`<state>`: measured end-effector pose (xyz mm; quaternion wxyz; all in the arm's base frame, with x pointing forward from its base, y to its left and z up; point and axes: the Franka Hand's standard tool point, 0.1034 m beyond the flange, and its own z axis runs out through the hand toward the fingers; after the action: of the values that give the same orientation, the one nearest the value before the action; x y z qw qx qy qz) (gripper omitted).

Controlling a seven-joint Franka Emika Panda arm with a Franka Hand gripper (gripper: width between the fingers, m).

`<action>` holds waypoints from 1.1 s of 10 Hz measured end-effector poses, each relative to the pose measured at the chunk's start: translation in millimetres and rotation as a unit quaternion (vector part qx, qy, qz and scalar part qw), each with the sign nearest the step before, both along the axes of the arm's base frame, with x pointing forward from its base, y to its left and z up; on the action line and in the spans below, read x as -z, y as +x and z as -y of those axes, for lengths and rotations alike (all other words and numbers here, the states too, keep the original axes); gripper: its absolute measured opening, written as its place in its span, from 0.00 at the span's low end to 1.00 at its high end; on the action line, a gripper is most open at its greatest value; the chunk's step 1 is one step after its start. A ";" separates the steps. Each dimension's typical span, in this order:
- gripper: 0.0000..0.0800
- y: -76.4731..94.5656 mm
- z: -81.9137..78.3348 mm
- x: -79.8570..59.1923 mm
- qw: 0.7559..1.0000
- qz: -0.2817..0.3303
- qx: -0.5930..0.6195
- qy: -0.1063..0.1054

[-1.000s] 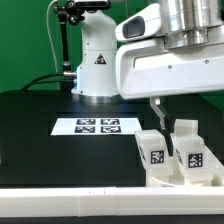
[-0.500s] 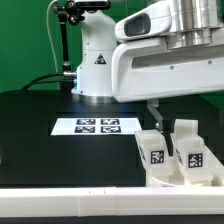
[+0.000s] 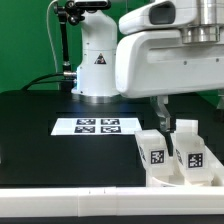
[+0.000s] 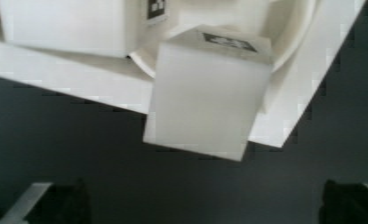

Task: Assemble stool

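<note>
Gripper (image 3: 163,112) above the stool legs, jaws spread wide, nothing held; both thin fingers show in ext view, both dark tips at the edge of wrist view.

Two legs visible: leg A (image 3: 153,149) and leg B (image 3: 187,147), upright, just beside each other, tags facing cam, near the ext view's right edge of the table (image 3: 40,140). Both stand against the white L-shaped bar (image 3: 100,205). Wrist view: one leg (image 4: 206,92) centred betw. fingertips. Third leg not in view.

Marker board (image 3: 98,126) flat, well apart from legs.

Risks (judgement):
- legs close together → a finger coming down may hit the neighbour and tip it.
- off-centre close → leg twists or slips.
- bar behind may block a finger.
</note>
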<state>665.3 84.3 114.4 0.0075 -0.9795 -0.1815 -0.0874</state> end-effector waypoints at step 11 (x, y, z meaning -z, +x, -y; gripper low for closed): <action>0.81 -7.4 3.4 12.1 0.882 -0.013 -0.456 -0.117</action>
<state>657.9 80.9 102.3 -0.0653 -0.7830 -0.6173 -0.0399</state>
